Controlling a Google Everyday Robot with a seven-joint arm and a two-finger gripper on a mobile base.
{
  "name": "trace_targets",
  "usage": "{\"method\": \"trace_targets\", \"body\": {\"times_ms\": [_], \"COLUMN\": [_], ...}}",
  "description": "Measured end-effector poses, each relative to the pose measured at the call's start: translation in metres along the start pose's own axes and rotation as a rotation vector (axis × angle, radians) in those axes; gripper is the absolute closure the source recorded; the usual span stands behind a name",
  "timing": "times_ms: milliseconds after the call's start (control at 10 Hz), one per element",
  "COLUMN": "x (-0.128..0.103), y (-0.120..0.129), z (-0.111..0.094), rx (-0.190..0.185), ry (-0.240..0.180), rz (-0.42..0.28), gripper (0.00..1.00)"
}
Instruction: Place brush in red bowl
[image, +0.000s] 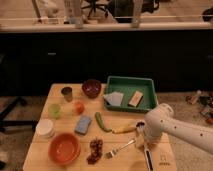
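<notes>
While the white arm (180, 131) reaches in from the right, we see its claw (142, 140) low over the front right part of the table (125, 116), right on top of the brush (148, 159). We cannot tell how wide the claw stands, or whether it has hold of anything; the arm's own bulk covers that spot. What we do see there is the dark stretch of one of the claw's own fingers, pointing toward the table's front edge. Over on the front left sits the red bowl (64, 148), well apart from the brush, with nothing in it that we can make out. Between the two lie a silver fork (120, 148) and a dark red cluster of grapes (95, 150). Just left of the claw there's a banana (124, 129), then a green pepper (101, 121) and a blue sponge (83, 124). At the back we have a green tray (131, 81) holding a grey-blue cloth (113, 98) and a wooden block (135, 98), with a small maroon bowl (91, 88) beside it on the left.
</notes>
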Motion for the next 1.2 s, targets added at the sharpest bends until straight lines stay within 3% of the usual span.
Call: {"method": "trace_targets", "body": {"times_ms": [200, 600, 900, 1200], "x": [-0.001, -0.003, -0.004, 0.001], "y": [0.002, 0.005, 0.007, 0.001], "z": [0.002, -0.002, -0.008, -0.009], "rx": [0.027, 0.028, 0.026, 0.027], "ry": [0.009, 0.005, 0.003, 0.011], "rz": [-0.003, -0.012, -0.014, -0.005], "gripper": [0.27, 0.72, 0.98, 1.0]}}
